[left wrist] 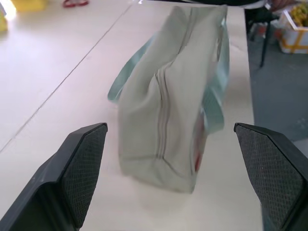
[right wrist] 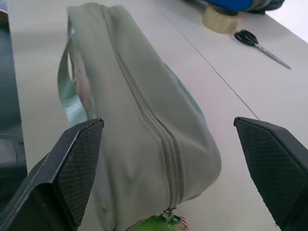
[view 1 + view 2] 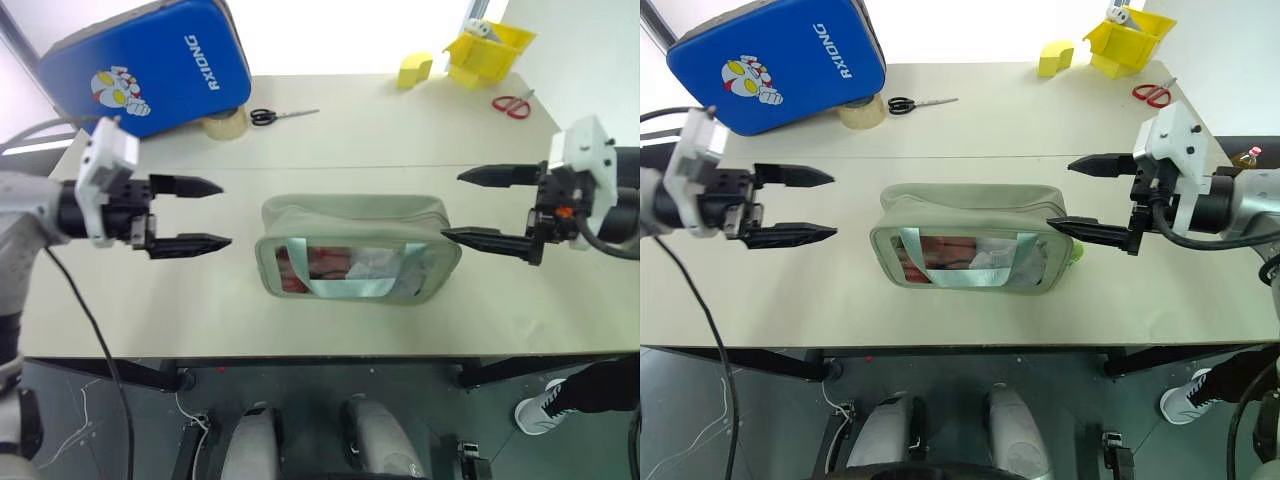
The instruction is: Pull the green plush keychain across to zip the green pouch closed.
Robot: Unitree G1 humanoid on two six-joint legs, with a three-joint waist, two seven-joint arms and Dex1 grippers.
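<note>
The green pouch (image 3: pixel 355 248) lies lengthwise between both spread claws — the green plush keychain (image 2: pixel 153 224) is seen at its right end, nearest the right claw (image 3: pixel 1087 196); the left claw (image 3: pixel 205 214) is empty.

A long pale beige table (image 3: pixel 150 300) carries everything, with a thin seam running across its top from side to side. Near the middle stands the green pouch (image 3: pixel 350 225), upright on its bottom with the clear window facing the near side (red and white contents show through). At its right end the green plush keychain (image 2: pixel 155 224) rests on the tabletop. Along the far side, from left to right: a big blue case (image 3: pixel 150 65), a roll of tape (image 3: pixel 225 124), black scissors (image 3: pixel 280 116), a yellow block (image 3: pixel 414 70), a yellow bin (image 3: pixel 487 52) and red-handled scissors (image 3: pixel 513 104).
</note>
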